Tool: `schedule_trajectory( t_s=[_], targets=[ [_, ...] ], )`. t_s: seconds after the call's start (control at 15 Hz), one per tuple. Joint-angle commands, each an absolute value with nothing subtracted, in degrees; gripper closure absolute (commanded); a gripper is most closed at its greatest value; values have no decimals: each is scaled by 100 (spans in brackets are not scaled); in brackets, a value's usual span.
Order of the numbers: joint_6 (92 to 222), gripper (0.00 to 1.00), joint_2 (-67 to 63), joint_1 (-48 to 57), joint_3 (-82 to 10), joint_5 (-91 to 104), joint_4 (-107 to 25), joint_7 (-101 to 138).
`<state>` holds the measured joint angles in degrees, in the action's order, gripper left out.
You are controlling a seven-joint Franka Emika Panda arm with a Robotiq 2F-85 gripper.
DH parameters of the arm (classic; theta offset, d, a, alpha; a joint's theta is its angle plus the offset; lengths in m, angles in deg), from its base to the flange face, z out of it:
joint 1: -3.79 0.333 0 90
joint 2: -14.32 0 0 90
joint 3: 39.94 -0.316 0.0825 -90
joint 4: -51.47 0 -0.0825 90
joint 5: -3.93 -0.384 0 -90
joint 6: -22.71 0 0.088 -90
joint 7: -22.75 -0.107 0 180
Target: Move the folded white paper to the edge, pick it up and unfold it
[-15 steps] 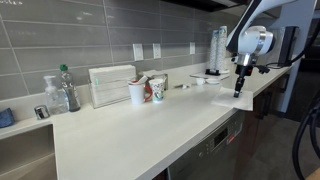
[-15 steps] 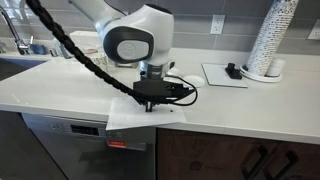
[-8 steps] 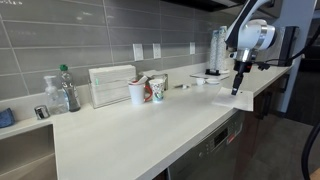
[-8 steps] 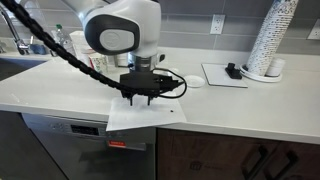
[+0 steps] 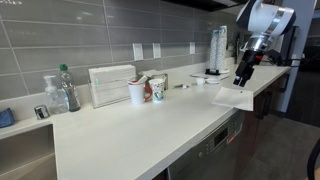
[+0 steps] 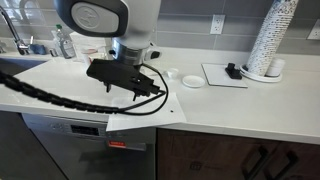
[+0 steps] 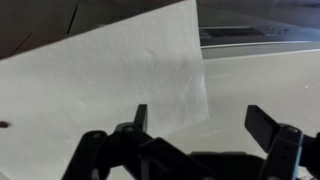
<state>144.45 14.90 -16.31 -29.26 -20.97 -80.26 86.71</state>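
- Tabletop [image 5: 130, 130]: a long, smooth, hard white slab that runs under the tool [image 7: 200, 118]. White paper on a white top is hard to make out, so a descent could come down beside the sheet and strike bare stone.
- Edge [image 6: 230, 128]: a straight, square rim just below the tool. A push too far toward it would likely send the sheet to the floor.
- Paper [image 6: 140, 118]: thin, plain white, floppy and rectangular. It lies flat on the tabletop right beneath the tool, touched by nothing, and its near corner juts past the edge.
  - In the wrist view the surface looks matt and almost smooth; I cannot make out the crease clearly.
  - Nothing weighs the sheet down, so a brush from the arm could shift it.
  - A pinch taken across both layers would hold it folded.
  - A hard or skewed pinch could crumple or tear it.
  - A shallow bite on the overhang may let it slip out.
- Tool: black and rigid, raised clear above the paper and tilted. Its fingers [image 7: 140, 118] are spread wide with nothing between them.
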Motion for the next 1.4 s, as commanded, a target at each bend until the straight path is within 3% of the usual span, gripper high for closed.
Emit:
schedule_trajectory(
  t_s=[0.0, 0.93, 1.33],
  targets=[
    [13849, 1, 1789, -1712, -2359, -2575, -8255, 8587],
    [12790, 0, 930, -2278, -1394, -5313, -8407, 8729],
    [12584, 0, 97, -2516, -1401, -5996, -8063, 9154]
  ],
)
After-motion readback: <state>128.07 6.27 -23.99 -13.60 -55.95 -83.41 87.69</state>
